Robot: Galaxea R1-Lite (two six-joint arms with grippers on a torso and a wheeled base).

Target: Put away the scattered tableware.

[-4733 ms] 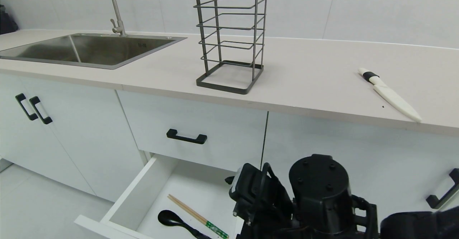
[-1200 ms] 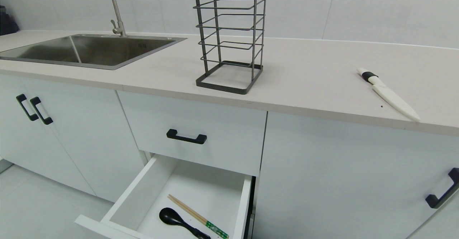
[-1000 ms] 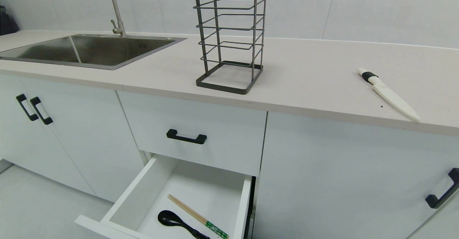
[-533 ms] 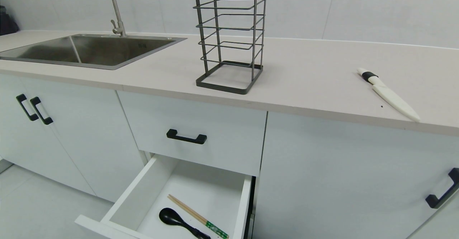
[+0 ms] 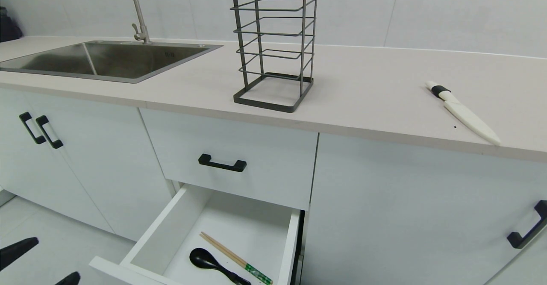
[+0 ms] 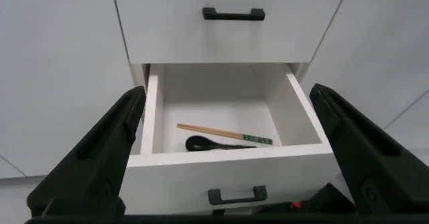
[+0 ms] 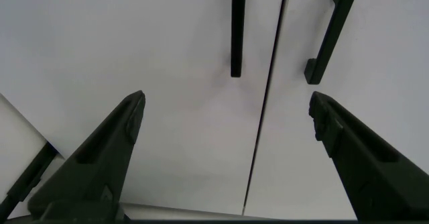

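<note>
A white knife (image 5: 463,112) with a black band lies on the counter's right side, near the front edge. Below the counter a white drawer (image 5: 287,242) stands pulled out, holding wooden chopsticks (image 5: 235,257) and a black spoon (image 5: 209,261). My left gripper (image 5: 40,261) is open at the lower left, low and in front of the drawer. In its wrist view the left gripper (image 6: 228,96) faces the drawer (image 6: 228,167), with chopsticks (image 6: 224,134) and spoon (image 6: 204,143) side by side inside. My right gripper (image 7: 226,103) is open, empty, close to white cabinet doors.
A tall black wire rack (image 5: 275,45) stands mid-counter, a steel sink (image 5: 107,58) with faucet at the left. Above the open drawer is a closed one with a black handle (image 5: 222,163). Cabinet doors carry black handles (image 5: 40,129), (image 5: 527,229), (image 7: 236,29).
The right arm, seen low in the middle 4.7 s ago, has left the head view. The left gripper's fingertips have just come in at the bottom left corner.
</note>
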